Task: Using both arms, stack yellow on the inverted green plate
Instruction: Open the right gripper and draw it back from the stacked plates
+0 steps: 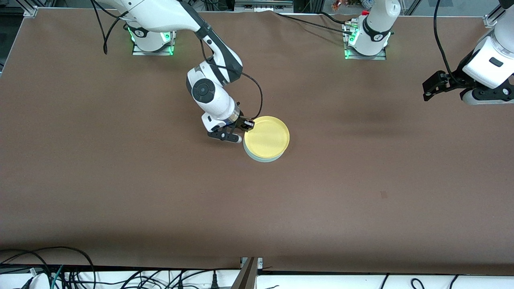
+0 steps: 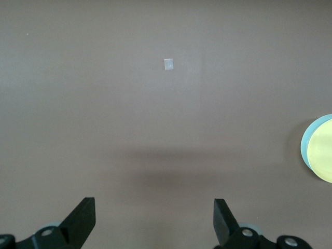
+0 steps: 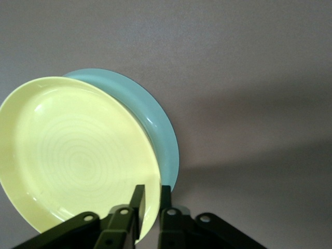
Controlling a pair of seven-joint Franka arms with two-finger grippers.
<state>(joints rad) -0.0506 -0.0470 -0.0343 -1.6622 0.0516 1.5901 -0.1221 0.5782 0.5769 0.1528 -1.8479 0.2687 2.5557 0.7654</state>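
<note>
The yellow plate (image 1: pixel 267 136) sits rim up over the pale green plate (image 1: pixel 261 157), covering most of it; a green crescent shows at the edge nearer the front camera. I cannot tell whether the two touch. My right gripper (image 1: pixel 247 125) is opening on the yellow plate's rim at the edge toward the right arm's end. In the right wrist view one finger is inside the yellow plate (image 3: pixel 78 155) and one outside, gripper (image 3: pixel 152 199), with the green plate (image 3: pixel 150 119) under it. My left gripper (image 1: pixel 431 86) is open and empty, raised over the table's left-arm end, and waits; its wrist view (image 2: pixel 154 210) shows mostly bare table.
The brown table (image 1: pixel 120 180) has a small pale patch (image 1: pixel 384 194), which also shows in the left wrist view (image 2: pixel 168 64). Both plates show at the edge of that view, the yellow plate (image 2: pixel 324 155) over the green plate (image 2: pixel 306 148). Cables lie along the front edge.
</note>
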